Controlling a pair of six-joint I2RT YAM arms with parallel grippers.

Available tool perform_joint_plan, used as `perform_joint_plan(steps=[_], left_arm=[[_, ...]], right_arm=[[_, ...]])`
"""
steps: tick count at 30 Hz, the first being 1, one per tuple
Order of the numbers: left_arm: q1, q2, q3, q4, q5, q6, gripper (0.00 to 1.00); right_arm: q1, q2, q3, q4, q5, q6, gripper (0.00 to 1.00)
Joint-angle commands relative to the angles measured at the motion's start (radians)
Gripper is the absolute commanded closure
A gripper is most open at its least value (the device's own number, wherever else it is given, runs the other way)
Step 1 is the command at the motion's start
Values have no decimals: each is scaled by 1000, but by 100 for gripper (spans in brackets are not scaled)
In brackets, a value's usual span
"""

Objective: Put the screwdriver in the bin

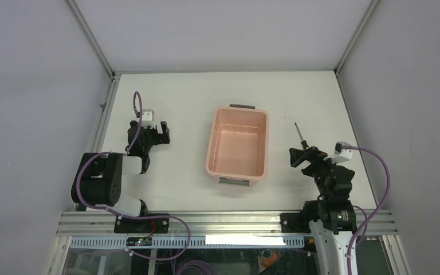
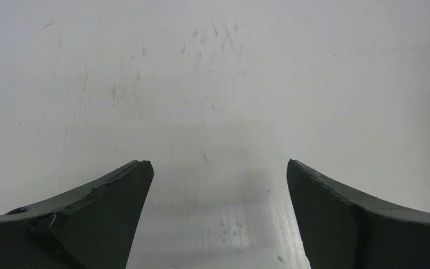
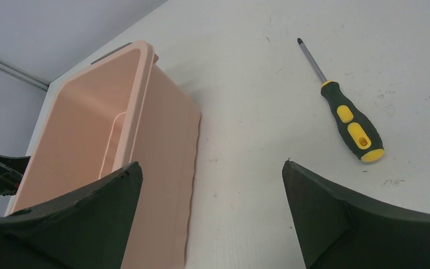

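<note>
A: Starting with the biggest: stretching across the whole cell, a flat white tabletop (image 1: 172, 172), scuffed and scratched in the left wrist view.

B: Sitting near the middle of it, a rectangular salmon-pink plastic bin (image 1: 238, 146) with rounded corners and a dark grey handle on each short end. Standing upright, short ends facing near and far, showing only bare pink floor from overhead.

A: Turning to the left now. Resting low over the table, well apart from the bin's left side: the black two-finger left gripper (image 1: 156, 129). Gaping wide, pinching nothing, framing bare table between the fingers.

B: Swinging over to the right. Hanging near the bin's right side, toward the table's near right corner: the black right gripper (image 1: 303, 156). Spread wide too, clamping nothing. Looking along the bin's long outer wall on the left of its wrist view.

A: And finishing with the smallest: lying flat on the table, right of the bin and outside it, a small screwdriver (image 3: 347, 117) with a thin dark metal shaft and a black-and-yellow handle.

B: Pointing its tip toward the far side of the table, handle end toward the right gripper. Partly tucking under that gripper in the overhead view. Sitting ahead of the right-hand finger in the wrist view, outside the gap, touching neither finger.
</note>
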Motion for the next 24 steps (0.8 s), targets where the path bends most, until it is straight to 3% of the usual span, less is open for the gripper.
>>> perform_joint_plan(steps=[1, 5, 8, 12, 17, 20, 24], left_arm=[[-10, -4, 17, 64, 11, -15, 1], [-10, -5, 17, 63, 11, -15, 1], [-9, -4, 17, 63, 9, -15, 1], [-10, -4, 17, 63, 11, -15, 1], [-10, -5, 17, 63, 10, -15, 1], [-9, -5, 17, 62, 10, -15, 1], [-10, -4, 17, 63, 10, -15, 1]], right_arm=[[-2, -4, 46, 32, 12, -7, 1], [-2, 29, 139, 87, -26, -78, 1], [-2, 149, 245, 125, -45, -133, 1], [-2, 473, 519, -37, 55, -212, 2], [-2, 1034, 954, -510, 237, -315, 1], [-6, 1242, 1017, -580, 335, -350, 1], [-33, 1435, 988, -539, 295, -371, 1]])
